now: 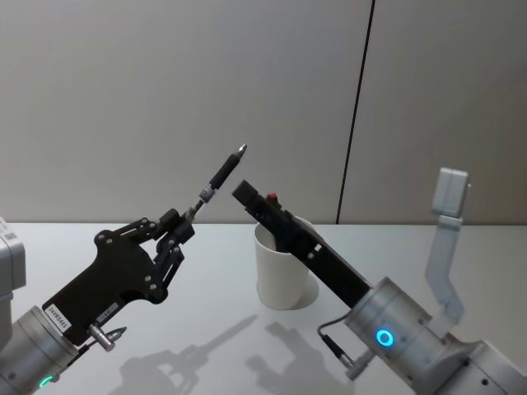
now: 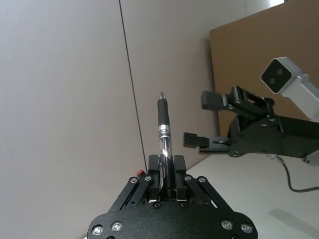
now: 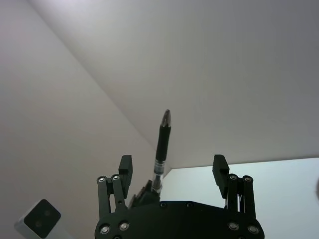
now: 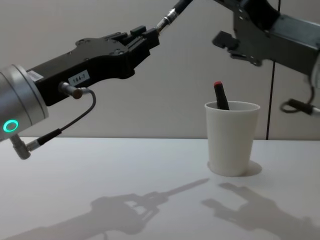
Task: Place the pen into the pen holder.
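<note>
A plain pale grey wall [image 1: 123, 99], split by a thin dark vertical seam [image 1: 354, 115], rises behind the smooth white worktop [image 4: 100, 170]; a flat brown board [image 2: 269, 55] stands against it.

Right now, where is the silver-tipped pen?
The pen is up in the air, gripped by the left hand. It slants up and rightward, above and left of the white cup.

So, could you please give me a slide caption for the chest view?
Left gripper holds the pen high, left of the white paper cup; the open right gripper hangs above it.
</note>
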### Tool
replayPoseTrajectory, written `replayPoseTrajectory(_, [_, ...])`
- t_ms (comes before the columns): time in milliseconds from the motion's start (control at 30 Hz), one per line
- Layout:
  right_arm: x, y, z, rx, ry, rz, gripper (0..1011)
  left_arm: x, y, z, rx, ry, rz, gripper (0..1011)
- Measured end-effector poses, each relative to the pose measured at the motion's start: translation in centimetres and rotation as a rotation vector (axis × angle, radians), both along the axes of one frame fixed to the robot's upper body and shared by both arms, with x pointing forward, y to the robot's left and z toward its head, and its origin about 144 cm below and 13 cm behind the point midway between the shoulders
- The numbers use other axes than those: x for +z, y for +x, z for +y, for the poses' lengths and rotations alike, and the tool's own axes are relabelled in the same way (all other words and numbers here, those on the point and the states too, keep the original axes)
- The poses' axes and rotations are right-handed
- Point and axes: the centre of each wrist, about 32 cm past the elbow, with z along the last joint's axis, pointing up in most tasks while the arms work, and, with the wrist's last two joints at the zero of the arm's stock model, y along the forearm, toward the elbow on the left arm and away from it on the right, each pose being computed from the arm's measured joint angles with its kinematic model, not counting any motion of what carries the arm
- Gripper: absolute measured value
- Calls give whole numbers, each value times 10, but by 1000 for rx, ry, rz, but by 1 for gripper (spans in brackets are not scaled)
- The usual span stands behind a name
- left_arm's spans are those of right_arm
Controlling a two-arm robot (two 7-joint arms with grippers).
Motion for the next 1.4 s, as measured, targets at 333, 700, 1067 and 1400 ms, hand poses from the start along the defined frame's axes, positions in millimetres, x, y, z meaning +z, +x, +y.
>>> replayPoseTrajectory(333, [5, 11, 13, 26, 34, 22, 1001, 0, 3, 0, -23, 11, 7, 185])
replayPoseTrajectory(700, [7, 19, 22, 36, 31, 38, 1001, 0, 4, 0, -34, 16, 12, 185])
replayPoseTrajectory(1067, [6, 26, 30, 39, 21, 35, 1001, 0, 5, 0, -38, 17, 14, 185])
replayPoseTrajectory(1400, [5, 31, 35, 38, 16, 28, 1001, 0, 5, 1, -39, 17, 14, 185])
